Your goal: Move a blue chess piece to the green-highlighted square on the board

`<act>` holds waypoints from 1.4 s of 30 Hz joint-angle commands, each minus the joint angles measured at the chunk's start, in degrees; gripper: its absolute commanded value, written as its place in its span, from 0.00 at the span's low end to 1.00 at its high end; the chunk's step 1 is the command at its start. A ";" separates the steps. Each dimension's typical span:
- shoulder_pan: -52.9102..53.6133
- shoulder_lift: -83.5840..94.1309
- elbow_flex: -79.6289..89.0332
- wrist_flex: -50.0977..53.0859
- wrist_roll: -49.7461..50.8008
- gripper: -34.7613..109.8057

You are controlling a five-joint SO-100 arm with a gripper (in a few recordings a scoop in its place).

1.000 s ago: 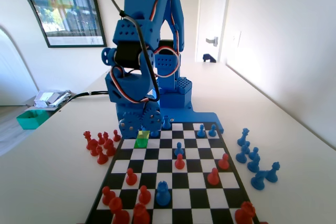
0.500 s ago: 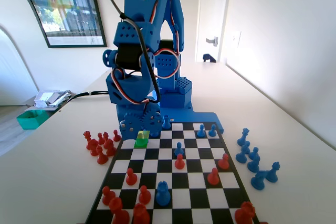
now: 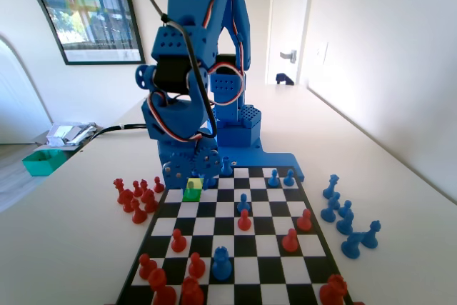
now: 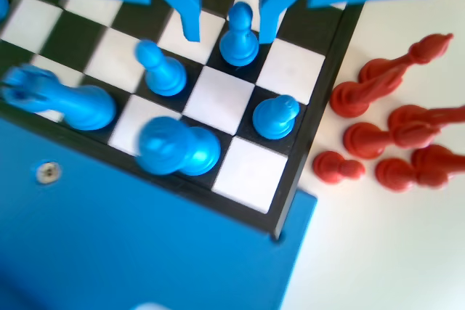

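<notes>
Gripper [image 4: 229, 30], upper centre of wrist view: jaws spread, straddling 1 pawn [image 4: 238, 36]. Risk: ascent off-centre could topple it or clip neighbouring pawn [image 4: 161, 69].

Bright daylight throughout; wrist view soft and blurred, fixed view sharper.

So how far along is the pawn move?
Done: the gripper is down, open, with a jaw on each side of the blue chess piece. In hand: holding the jaws open around it. Left: lift the gripper clear of it, leaving it on the green-highlighted square.
</notes>
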 commanded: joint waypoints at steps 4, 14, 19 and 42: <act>-0.35 5.27 -6.15 6.94 0.18 0.33; -1.05 11.51 -13.36 17.58 4.31 0.25; -2.46 19.07 -14.85 20.74 10.72 0.25; -3.78 69.08 -15.29 50.45 21.97 0.25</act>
